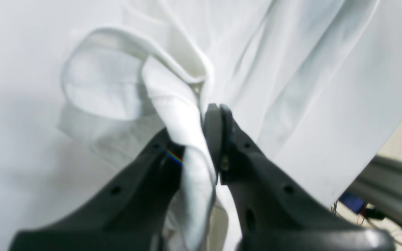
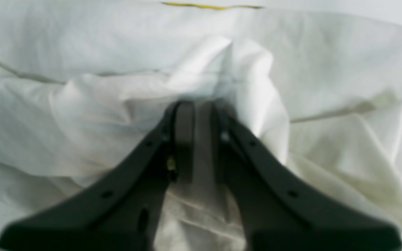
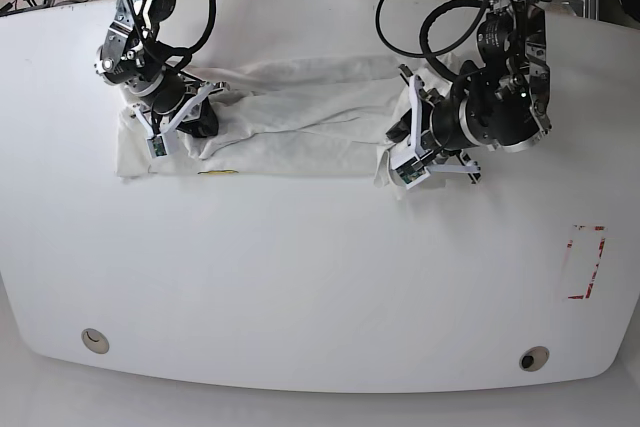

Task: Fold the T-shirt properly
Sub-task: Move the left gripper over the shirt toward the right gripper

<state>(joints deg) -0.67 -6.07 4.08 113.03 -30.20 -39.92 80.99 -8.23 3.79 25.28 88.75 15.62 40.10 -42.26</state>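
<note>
The T-shirt (image 3: 290,117) lies as a long rumpled band across the upper middle of the white table (image 3: 300,277), its long axis left to right; the left gripper (image 1: 210,115) pinches its right end, the right gripper (image 2: 201,115) its left; soft, creased white cotton.

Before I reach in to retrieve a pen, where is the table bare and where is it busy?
Bare: the wide near stretch of table below the T-shirt, reaching left of the red marking. Crowded: the far band, where the left gripper and right gripper each pinch an end of the shirt.
</note>
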